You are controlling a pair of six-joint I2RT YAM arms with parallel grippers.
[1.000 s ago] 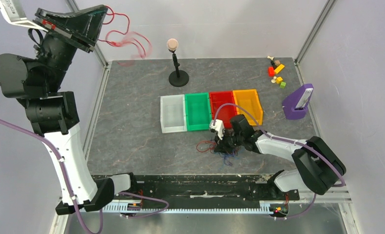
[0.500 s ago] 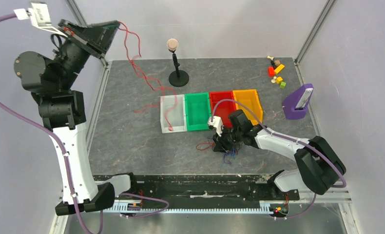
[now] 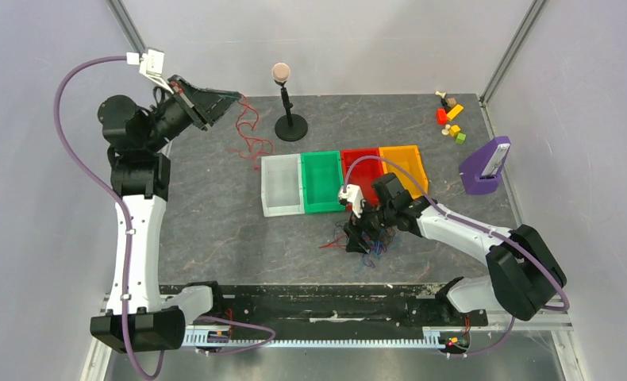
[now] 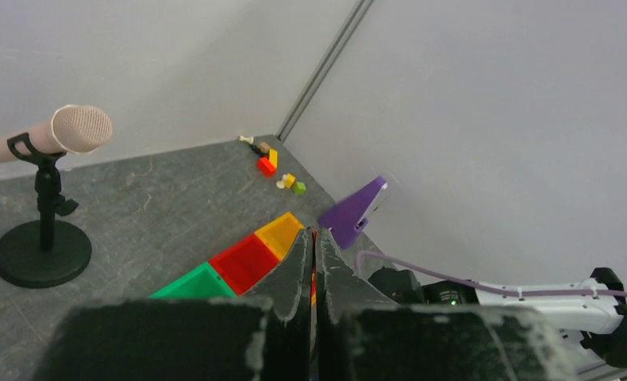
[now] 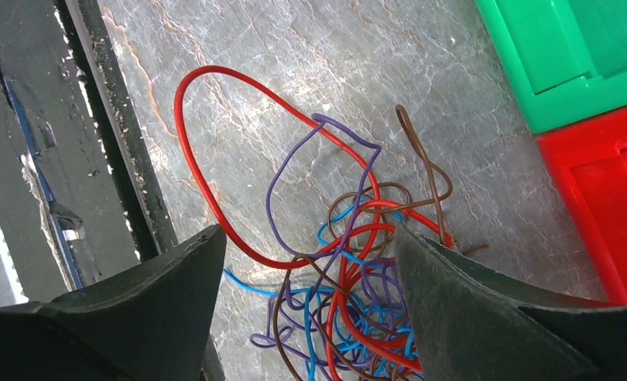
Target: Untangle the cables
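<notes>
A tangle of cables [image 3: 359,243] in red, blue, purple and brown lies on the grey table in front of the bins. My right gripper [image 3: 361,232] hangs low over it, open. In the right wrist view the tangle [image 5: 350,294] sits between the spread fingers [image 5: 167,294], and a wide red loop [image 5: 185,151] reaches out to the left. My left gripper [image 3: 232,97] is raised at the back left, shut on a single red cable [image 3: 249,133] that hangs down in the air above the table. In the left wrist view only a red sliver shows between the shut jaws of that gripper [image 4: 312,232].
Four bins stand in a row: clear [image 3: 281,184], green [image 3: 321,181], red [image 3: 363,171], orange [image 3: 403,168]. A microphone on a black stand [image 3: 290,119] is at the back. A purple holder [image 3: 485,167] and small coloured blocks [image 3: 451,119] are at the right. A black rail [image 5: 112,143] borders the tangle.
My left arm swung down and to the right with the red cable. My right gripper opened over the tangle.
</notes>
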